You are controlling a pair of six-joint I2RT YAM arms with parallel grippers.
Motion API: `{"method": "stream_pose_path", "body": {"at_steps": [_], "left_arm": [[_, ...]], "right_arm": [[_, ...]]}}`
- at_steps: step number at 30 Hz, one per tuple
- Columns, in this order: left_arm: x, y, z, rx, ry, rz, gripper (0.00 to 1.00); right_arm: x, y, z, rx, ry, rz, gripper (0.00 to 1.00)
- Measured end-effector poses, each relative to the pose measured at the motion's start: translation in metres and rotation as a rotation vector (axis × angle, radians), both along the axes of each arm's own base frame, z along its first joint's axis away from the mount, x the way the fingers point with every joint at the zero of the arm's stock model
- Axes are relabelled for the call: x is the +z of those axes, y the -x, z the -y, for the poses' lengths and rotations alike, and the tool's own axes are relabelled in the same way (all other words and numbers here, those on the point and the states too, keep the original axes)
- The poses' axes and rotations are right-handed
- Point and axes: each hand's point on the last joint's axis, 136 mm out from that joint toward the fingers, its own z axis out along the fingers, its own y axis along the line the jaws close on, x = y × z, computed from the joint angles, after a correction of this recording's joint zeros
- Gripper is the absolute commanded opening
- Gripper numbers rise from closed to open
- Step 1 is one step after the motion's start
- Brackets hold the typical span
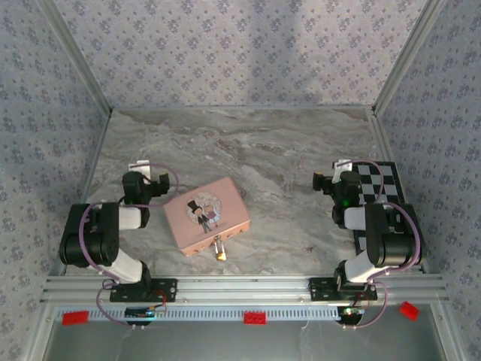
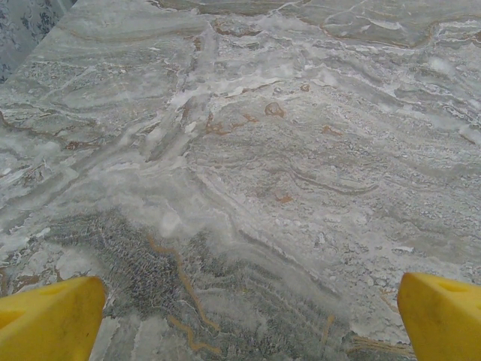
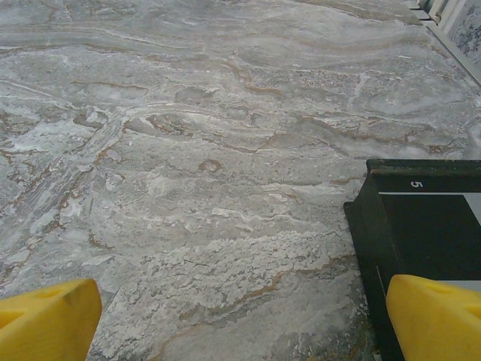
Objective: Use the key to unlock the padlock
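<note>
The box (image 1: 197,222) is pink, the padlock (image 1: 219,254) brass-gold, the table (image 1: 263,150) grey-veined marble, the board (image 1: 383,183) black-and-white chequered.

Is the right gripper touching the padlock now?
Apart. The top view shows the right gripper far from the padlock, with bare marble table between them.

Padlock (image 1: 220,254) tiny, details indistinct

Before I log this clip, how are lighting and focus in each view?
Top external: even, soft light, no glare; the padlock reads small but distinct. Left wrist: table sharp, yellow fingers soft-edged. Right wrist: likewise sharp, the checkerboard dark.
</note>
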Motion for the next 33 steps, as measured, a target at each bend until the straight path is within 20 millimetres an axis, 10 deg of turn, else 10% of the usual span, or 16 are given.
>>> {"method": "stream_pose_path", "body": {"at_steps": [33], "left_arm": [[0.0068,-0.0028,-0.0019,0.013,0.001,0.024,1.0]], "right_arm": [[0.0007,-0.0007,-0.0022,0.013,0.006,0.0,0.99]]}}
